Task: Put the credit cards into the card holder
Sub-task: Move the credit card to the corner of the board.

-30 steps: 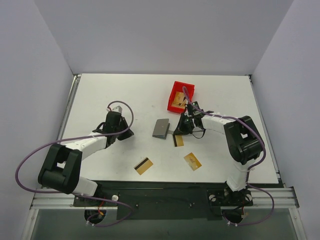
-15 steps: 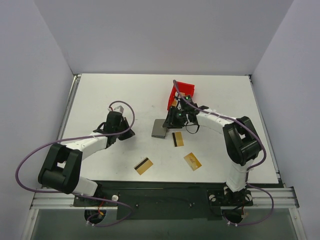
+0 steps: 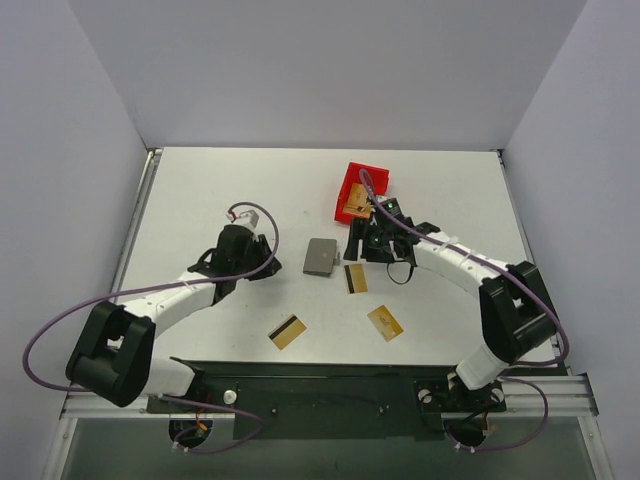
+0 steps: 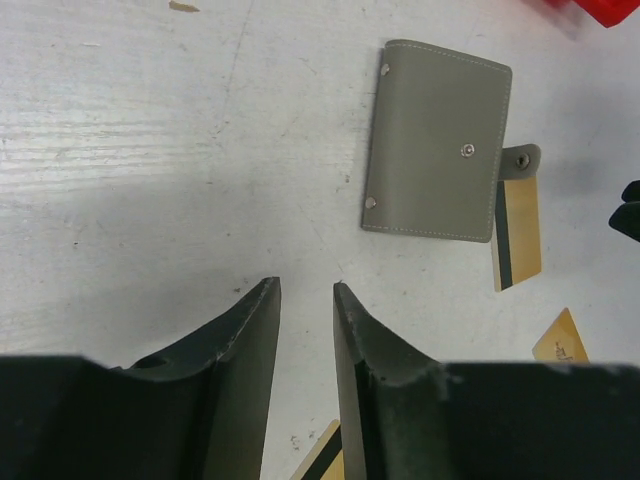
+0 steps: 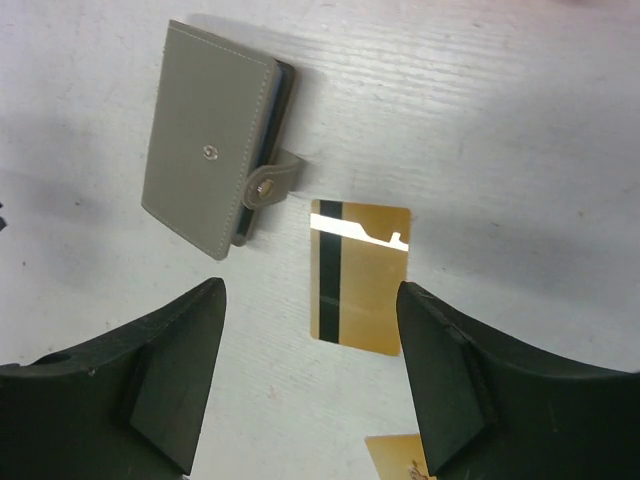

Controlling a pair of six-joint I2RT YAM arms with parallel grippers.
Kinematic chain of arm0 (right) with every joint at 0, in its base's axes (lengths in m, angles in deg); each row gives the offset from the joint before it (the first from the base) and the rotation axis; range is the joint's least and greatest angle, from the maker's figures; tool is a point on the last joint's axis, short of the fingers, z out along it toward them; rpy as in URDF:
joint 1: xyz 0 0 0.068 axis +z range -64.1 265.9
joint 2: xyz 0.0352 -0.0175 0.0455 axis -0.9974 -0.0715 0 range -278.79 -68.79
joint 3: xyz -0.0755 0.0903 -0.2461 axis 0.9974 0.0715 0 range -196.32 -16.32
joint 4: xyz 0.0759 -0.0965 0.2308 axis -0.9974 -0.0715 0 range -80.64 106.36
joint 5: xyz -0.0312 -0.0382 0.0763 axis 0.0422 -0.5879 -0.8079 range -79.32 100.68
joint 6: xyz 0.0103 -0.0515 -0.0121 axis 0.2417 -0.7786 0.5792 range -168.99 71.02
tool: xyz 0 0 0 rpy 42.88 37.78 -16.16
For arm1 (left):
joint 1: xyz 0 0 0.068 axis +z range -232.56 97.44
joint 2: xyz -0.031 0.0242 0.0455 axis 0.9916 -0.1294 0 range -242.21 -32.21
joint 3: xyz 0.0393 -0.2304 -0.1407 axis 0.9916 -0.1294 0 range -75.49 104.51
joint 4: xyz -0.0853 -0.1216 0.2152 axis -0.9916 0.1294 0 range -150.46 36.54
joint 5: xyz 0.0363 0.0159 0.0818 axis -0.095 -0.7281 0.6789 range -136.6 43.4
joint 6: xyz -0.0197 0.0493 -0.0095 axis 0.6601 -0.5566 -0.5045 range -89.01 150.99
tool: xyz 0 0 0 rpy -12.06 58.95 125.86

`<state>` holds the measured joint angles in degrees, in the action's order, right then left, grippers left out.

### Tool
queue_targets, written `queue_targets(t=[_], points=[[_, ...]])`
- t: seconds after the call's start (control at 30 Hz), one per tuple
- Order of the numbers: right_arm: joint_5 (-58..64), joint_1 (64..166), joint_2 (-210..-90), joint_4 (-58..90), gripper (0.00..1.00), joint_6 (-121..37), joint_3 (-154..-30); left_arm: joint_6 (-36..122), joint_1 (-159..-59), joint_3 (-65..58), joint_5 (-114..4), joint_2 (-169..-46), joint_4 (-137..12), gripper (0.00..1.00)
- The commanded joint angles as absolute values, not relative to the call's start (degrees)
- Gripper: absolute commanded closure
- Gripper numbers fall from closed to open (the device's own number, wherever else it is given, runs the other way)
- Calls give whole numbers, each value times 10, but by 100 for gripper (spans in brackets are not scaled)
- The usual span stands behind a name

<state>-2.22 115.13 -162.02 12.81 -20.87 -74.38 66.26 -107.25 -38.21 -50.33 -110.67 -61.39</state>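
The right claw (image 5: pixel 310 290) gapes wide and empty over the tabletop (image 5: pixel 520 120). A striped credit card (image 5: pixel 360 275) lies flat just ahead of it, and the closed card holder (image 5: pixel 215 140) is ahead-left. The left claw (image 4: pixel 307 290) is slightly parted and empty, with the holder ahead-right. A second card (image 3: pixel 287 331) and a third card (image 3: pixel 385 322) lie behind both claws. The red bin (image 3: pixel 361 192) perhaps holds another.

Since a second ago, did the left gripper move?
Yes. The left gripper slid right, away from the table's left edge, toward the card holder.
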Motion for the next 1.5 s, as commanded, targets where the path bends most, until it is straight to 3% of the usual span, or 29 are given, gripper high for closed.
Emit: queue_targets(t=[0.0, 0.13, 0.23, 0.3, 0.33, 0.4, 0.63, 0.83, 1.13, 1.47], points=[[40, 1155, -1565, 101, 36, -232, -706, 645, -1082, -388, -509, -1069, -651, 61], [71, 1166, -1514, 106, 35, -232, -668, 614, -1118, -368, -429, -1021, -577, 43], [89, 1172, -1491, 117, 31, -231, -647, 581, -1151, -347, -300, -974, -524, 14], [99, 1170, -1476, 126, 21, -227, -629, 590, -1155, -334, -248, -954, -483, 13], [102, 1166, -1467, 133, 11, -222, -626, 603, -1154, -331, -232, -949, -476, 10], [100, 1156, -1450, 152, 0, -206, -612, 621, -1142, -329, -204, -938, -458, 3], [101, 1141, -1417, 196, 0, -190, -593, 697, -1010, -358, -299, -904, -454, 3], [76, 1140, -1420, 224, 0, -186, -595, 676, -986, -352, -317, -893, -462, 3], [54, 1161, -1445, 271, 0, -189, -580, 637, -996, -388, -433, -900, -529, 29], [87, 1261, -1511, 237, 5, -239, -611, 609, -1093, -392, -300, -914, -481, 59]])
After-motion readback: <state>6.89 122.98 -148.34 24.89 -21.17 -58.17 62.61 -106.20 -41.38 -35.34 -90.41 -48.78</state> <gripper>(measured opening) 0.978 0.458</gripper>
